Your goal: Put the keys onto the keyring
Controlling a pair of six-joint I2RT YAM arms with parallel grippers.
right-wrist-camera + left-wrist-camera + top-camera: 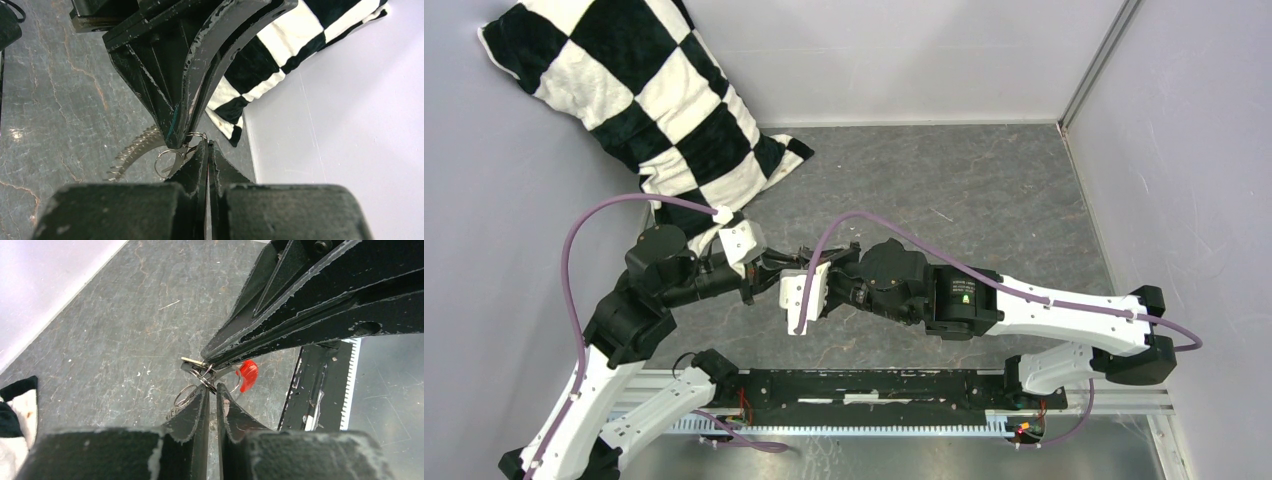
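Observation:
Both grippers meet tip to tip above the grey floor. The keyring (231, 371) is a thin silvery loop with a red tag (248, 375) and smaller rings (184, 395) hanging off it. In the right wrist view a ring (167, 161) and a row of silvery pieces (131, 150) dangle below the tips. My left gripper (212, 388) (759, 272) is pinched on the loop's wire, a thin slit left between its fingers. My right gripper (206, 143) (776, 268) is shut, and a tiny key (191, 363) with a dark head pokes out at its tips.
A black-and-white checkered pillow (644, 90) leans in the far left corner against the wall. A black rail (874, 385) runs along the near edge between the arm bases. Pale walls (1184, 150) close in the grey floor (964, 190).

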